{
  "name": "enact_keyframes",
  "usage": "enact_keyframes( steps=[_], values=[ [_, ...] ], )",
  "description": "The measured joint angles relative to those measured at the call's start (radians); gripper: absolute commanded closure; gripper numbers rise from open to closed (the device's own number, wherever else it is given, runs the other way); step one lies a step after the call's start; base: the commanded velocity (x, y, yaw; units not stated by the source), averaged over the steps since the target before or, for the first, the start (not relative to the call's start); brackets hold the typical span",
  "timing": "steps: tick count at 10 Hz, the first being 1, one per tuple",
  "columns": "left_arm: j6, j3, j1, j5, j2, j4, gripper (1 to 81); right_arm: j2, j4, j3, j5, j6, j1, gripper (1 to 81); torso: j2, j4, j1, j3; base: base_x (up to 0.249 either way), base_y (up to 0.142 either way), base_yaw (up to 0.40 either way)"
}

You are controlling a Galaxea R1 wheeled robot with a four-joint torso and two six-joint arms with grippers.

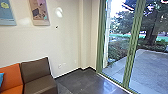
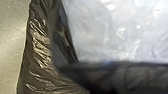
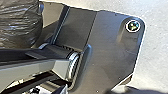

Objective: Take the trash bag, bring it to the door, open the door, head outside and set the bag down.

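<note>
The trash bag (image 2: 41,52) is close in front of the left gripper's wrist camera. Its outer side is dark brown-grey thin plastic, gathered into long, slanting folds that catch the light in coppery streaks and small sharp glints. Next to these folds, a dark edge and a blurred, nearly black band border a pale, bluish-white stretch (image 2: 112,30) with milky patches and bright spots; whether that pale part belongs to the bag, I cannot tell. Bare floor (image 2: 11,42) shows beyond the bag's folded side.

From the right gripper's wrist camera, the bag is farther off, near the robot's own dark base plate and jointed bar. There it looks full and rounded, its side bulging, the glossy skin crossed by many fine, close wrinkles. Whether either gripper is apart, together or clamped on the bag, I cannot tell, and the bag's top is unclear.

Ahead of the robot and to its right, well apart from the hands, are glass panels in a green frame (image 1: 131,47), with a paved yard (image 1: 152,67) and trees (image 1: 152,22) beyond. Ahead and to the left, a brown seat (image 1: 37,71) adjoins an orange one (image 1: 11,77) by the pale wall (image 1: 66,42).
</note>
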Motion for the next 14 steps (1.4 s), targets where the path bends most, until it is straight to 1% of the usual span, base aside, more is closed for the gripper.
enact_keyframes(
  steps=[4,5,8,10,11,12,14],
  values=[
    [0.0,0.0,0.0,0.0,-0.001,0.0,81.1,0.0,0.001,0.0,0.0,0.0,0.0,1.0,0.0,0.0,0.0,0.0,0.0,0.0,0.0],
    [0.0,0.0,0.0,0.0,-0.003,0.0,81.1,0.0,0.001,0.0,0.0,0.0,0.0,1.0,0.0,0.0,0.0,0.0,0.0,0.0,-0.156],
    [0.0,0.0,0.0,0.002,-0.005,0.0,81.1,0.0,0.001,0.0,0.0,0.0,0.0,1.0,0.0,0.0,0.0,0.0,0.0,0.0,-0.327],
    [0.0,0.0,0.011,0.019,-0.006,0.0,81.1,0.0,0.001,0.0,0.001,0.0,0.007,1.0,0.0,0.0,0.0,0.0,0.0,0.0,-0.342],
    [0.0,0.0,0.001,0.025,-0.006,0.0,81.1,0.0,0.001,0.0,0.002,0.0,0.005,1.0,0.0,0.0,0.0,0.0,0.0,0.0,-0.342],
    [0.0,-0.001,-0.007,0.015,-0.006,0.0,81.1,0.003,0.001,0.0,-0.002,0.0,-0.002,1.0,0.0,0.0,0.0,0.0,0.0,0.0,-0.342],
    [0.0,0.0,0.0,0.023,-0.006,0.0,81.1,0.003,0.001,0.0,-0.002,0.0,0.0,1.0,0.0,0.0,0.0,0.0,0.0,0.0,-0.348]
  ],
)
